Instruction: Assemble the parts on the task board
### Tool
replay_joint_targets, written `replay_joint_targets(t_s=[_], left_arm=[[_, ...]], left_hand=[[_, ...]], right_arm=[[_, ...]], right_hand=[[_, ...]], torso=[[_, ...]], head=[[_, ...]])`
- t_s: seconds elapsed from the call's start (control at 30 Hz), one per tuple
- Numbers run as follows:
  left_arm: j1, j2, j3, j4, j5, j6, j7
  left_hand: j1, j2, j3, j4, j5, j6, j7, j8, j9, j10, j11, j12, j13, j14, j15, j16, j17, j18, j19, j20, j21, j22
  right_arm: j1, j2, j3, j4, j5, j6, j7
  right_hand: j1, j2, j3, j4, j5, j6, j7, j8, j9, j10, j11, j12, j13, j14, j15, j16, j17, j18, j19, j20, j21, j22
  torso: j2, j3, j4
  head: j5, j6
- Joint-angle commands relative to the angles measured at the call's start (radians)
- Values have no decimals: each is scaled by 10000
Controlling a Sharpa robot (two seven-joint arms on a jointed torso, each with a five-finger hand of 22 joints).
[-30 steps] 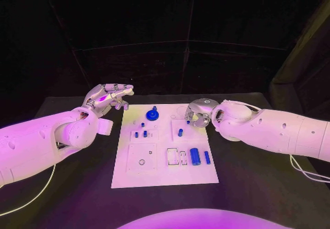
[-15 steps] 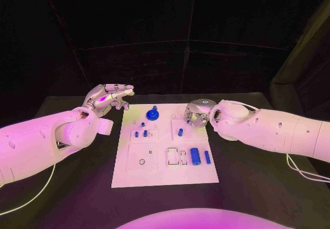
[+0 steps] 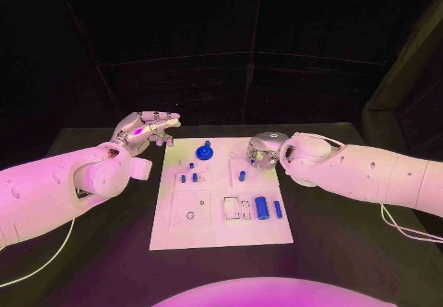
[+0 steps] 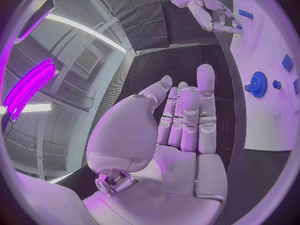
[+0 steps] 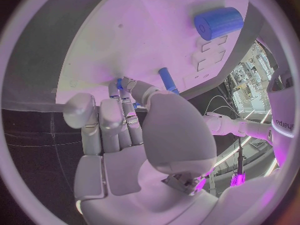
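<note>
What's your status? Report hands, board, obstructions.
Left hand open, raised off the white task board. Right hand over board's far end, fingertips by a small blue peg; hold unclear. Nothing obstructing.

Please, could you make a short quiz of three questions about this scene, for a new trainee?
1. True or false: the left hand holds a blue part.
2. Which hand is over the task board? A) left B) right C) both
3. Fill in: the blue gear stands near the board's ___ edge, as the head view shows it.

Key:
1. False: in the left wrist view its fingers are straight and the palm is bare.
2. B: the right hand is over the far part of the board, while the left is beside it.
3. Far.
</note>
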Motion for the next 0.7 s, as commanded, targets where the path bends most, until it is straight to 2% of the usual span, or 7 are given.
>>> replay_joint_targets(t_s=[0.03,0.23,0.33,0.5,0.7], left_arm=[[13,2,6,19,47,123,4],[13,1,5,28,47,135,-8],[13,-4,5,28,47,137,-11],[12,-11,4,20,47,102,-26],[13,-26,3,4,47,96,-53]], left_hand=[[81,-9,0,-60,26,-22,50,38,-11,-38,75,49,-16,-94,1,-47,-39,103,-84,5,-43,-14],[81,-9,0,-60,26,-22,50,38,-11,-38,75,49,-16,-94,1,-47,-39,103,-84,5,-43,-14],[91,-6,1,-69,26,-33,55,39,-12,-49,80,52,-19,-113,5,-63,-73,103,-89,9,-52,-22],[121,-1,6,-97,26,-80,74,35,-16,-88,96,56,-28,-148,16,-83,-123,104,-100,18,-75,-42],[190,40,39,-141,27,-112,84,45,-14,-114,104,73,-36,-169,24,-86,-152,106,-103,26,-95,-62]], right_arm=[[-108,27,-71,11,-117,397,-129],[-143,41,-70,52,-412,-12,-334],[-157,40,-70,78,-559,-388,-400],[-173,17,-69,125,-673,-958,-411],[-182,-33,-68,240,-673,-1303,-556]], right_hand=[[108,63,46,-20,-42,102,-18,38,13,109,-30,50,38,270,-50,67,2,-113,47,-7,67,72],[383,283,153,-174,-267,495,-131,194,83,526,-156,215,112,261,-149,196,59,-220,224,-89,519,734],[481,367,215,-243,-309,650,-171,248,113,693,-204,267,147,261,-187,249,75,-240,249,-130,625,866],[521,357,329,-333,-287,597,-133,169,88,652,-173,184,133,254,-177,308,73,-258,247,-147,720,966],[498,348,339,-332,-284,582,-115,149,81,640,-159,164,130,249,-168,305,46,-274,276,-146,786,1064]], torso=[[-5,0,8],[-5,-1,5],[-7,1,5],[-4,3,-8],[-16,-3,-4]], head=[[-12,-18],[-7,-29],[-14,-36],[-32,-39],[-39,-30]])
